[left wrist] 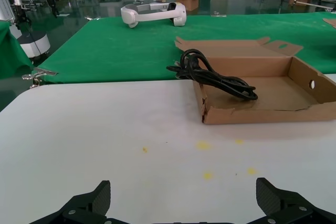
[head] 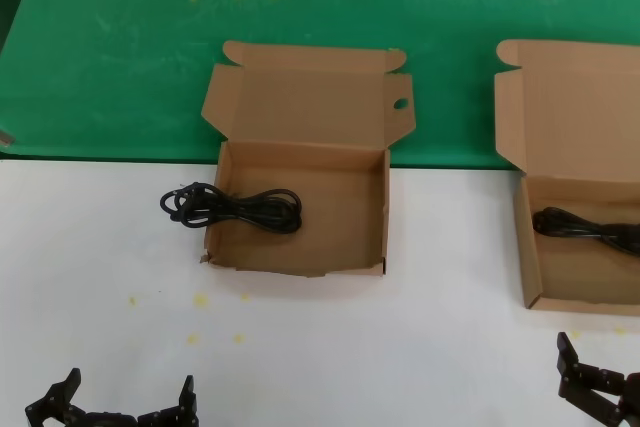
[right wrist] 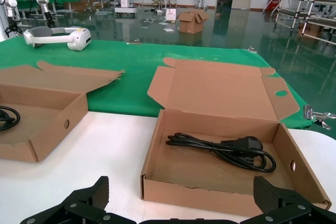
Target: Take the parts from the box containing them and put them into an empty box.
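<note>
Left gripper (head: 120, 409) low over the white table (head: 100, 277), fingers apart, nothing between. Ahead and right of it, holed box (head: 300, 202) with one cable (head: 232, 207) draped over its left wall. Right gripper (head: 600, 387) also spread, empty. Just ahead of it, another holed box (head: 575, 197) holding a second cable (head: 590, 229).

Cable (left wrist: 212, 77) draped over box wall (left wrist: 252, 114)

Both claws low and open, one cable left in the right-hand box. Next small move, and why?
Probably ease the right claw forward and down over the cable lying in the right-hand box. That claw is open, empty and short of the box's front wall; the cable lies free on its floor. The left claw waits open, low before the other box.
</note>
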Robot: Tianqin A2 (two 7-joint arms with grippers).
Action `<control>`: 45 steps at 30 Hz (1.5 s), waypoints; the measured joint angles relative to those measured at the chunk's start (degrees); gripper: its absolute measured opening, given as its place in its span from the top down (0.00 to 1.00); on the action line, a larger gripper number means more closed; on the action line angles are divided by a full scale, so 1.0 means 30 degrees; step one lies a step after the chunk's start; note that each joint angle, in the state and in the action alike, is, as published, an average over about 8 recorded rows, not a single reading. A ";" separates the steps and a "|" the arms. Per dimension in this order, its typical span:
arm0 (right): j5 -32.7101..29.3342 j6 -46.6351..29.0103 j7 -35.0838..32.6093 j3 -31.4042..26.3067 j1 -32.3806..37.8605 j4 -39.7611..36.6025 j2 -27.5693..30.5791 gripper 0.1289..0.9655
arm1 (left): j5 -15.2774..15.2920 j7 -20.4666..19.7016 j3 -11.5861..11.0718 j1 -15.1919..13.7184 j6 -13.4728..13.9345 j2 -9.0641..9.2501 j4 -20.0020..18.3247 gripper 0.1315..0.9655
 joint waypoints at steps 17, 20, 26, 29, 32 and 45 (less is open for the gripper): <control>0.0000 0.0000 0.0000 0.0000 0.0000 0.0000 0.0000 0.00 | 0.0000 -0.0003 0.0000 0.0000 0.0000 0.0000 0.0000 0.00; 0.0000 0.0000 0.0000 0.0000 0.0000 0.0000 0.0000 0.00 | 0.0000 -0.0003 0.0000 0.0000 0.0000 0.0000 0.0000 0.00; 0.0000 0.0000 0.0000 0.0000 0.0000 0.0000 0.0000 0.00 | 0.0000 -0.0003 0.0000 0.0000 0.0000 0.0000 0.0000 0.00; 0.0000 0.0000 0.0000 0.0000 0.0000 0.0000 0.0000 0.00 | 0.0000 -0.0003 0.0000 0.0000 0.0000 0.0000 0.0000 0.00; 0.0000 0.0000 0.0000 0.0000 0.0000 0.0000 0.0000 0.00 | 0.0000 -0.0003 0.0000 0.0000 0.0000 0.0000 0.0000 0.00; 0.0000 0.0000 0.0000 0.0000 0.0000 0.0000 0.0000 0.00 | 0.0000 -0.0011 0.0000 0.0000 0.0000 0.0000 0.0000 0.00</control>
